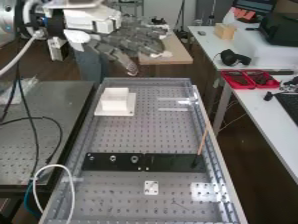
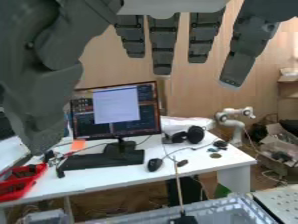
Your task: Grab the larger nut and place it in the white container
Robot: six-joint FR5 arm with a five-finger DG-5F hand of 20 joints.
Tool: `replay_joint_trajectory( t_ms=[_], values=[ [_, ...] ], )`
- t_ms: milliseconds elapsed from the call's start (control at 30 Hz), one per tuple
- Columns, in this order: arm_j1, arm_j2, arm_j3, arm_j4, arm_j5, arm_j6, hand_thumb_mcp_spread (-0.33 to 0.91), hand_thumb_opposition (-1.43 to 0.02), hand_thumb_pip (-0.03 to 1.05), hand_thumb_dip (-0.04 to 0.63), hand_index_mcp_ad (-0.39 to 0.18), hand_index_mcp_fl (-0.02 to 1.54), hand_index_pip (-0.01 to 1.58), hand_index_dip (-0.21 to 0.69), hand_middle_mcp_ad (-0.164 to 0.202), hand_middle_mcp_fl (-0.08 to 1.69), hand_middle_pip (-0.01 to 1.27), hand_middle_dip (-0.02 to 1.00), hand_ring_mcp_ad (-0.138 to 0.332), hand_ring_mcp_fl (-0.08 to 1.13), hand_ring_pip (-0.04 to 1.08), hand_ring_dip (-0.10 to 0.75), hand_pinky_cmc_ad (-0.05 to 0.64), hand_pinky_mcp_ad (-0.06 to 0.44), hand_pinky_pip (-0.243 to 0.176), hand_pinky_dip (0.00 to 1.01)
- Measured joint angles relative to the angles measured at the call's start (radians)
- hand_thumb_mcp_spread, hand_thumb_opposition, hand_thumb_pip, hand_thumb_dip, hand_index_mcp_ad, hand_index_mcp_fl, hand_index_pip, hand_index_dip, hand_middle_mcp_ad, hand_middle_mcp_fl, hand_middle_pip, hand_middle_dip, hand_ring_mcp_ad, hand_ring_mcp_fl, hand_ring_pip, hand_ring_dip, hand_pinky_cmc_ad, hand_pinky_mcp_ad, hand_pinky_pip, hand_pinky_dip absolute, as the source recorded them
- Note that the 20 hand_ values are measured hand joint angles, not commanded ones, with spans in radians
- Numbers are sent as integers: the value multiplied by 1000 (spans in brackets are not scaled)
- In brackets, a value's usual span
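Observation:
The hand (image 1: 130, 40) is at the upper left of the high view, raised above the far end of the bench, its fingers extended and nothing held. In the wrist view the hand (image 2: 164, 45) shows straight, spread fingers and the thumb. On the black bar (image 1: 173, 162) stand the smaller nut (image 1: 91, 158), the larger nut (image 1: 113, 158) and the bearing (image 1: 134, 159), in a row. The white container (image 1: 116, 100) sits on a flat white base on the far left part of the perforated bench, below and nearer than the hand.
A thin wooden stick (image 1: 202, 141) stands upright from the bar's right part. A small white plate (image 1: 151, 187) lies nearer on the bench. A white cable (image 1: 69, 185) loops over the near left edge. Side tables carry red trays (image 1: 250, 79), headphones and a monitor (image 2: 116, 111).

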Motion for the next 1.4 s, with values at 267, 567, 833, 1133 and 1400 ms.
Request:
replay_joint_trajectory(
  t_ms=[267, 567, 833, 1133, 1400],
  values=[
    [-20, 6, -126, 100, 86, -4, 206, -787, 630, 126, 0, 31, 197, -73, 86, 169, 119, 239, 175, 0, 98, 143, 379, 342, -89, 646],
    [-59, -35, -178, 144, 109, -16, 211, -819, 714, 157, -45, 33, 459, -150, 82, 188, 117, 237, 173, 0, 99, 143, 379, 342, -89, 646],
    [-108, -101, -221, 197, 65, -64, 248, -866, 730, 188, -89, 35, 853, -148, 84, 134, 117, 237, 173, -2, 99, 143, 379, 340, -89, 646],
    [-164, -182, -240, 262, -45, -127, 274, -883, 777, 190, -138, 21, 1316, -113, 82, 56, 117, 237, 175, -2, 99, 143, 377, 340, -89, 607],
    [-221, -266, -235, 333, -173, -166, 311, -895, 777, 194, -154, 14, 1510, -19, 79, 59, 117, 237, 171, -2, 99, 143, 375, 326, -89, 576]
  ],
)
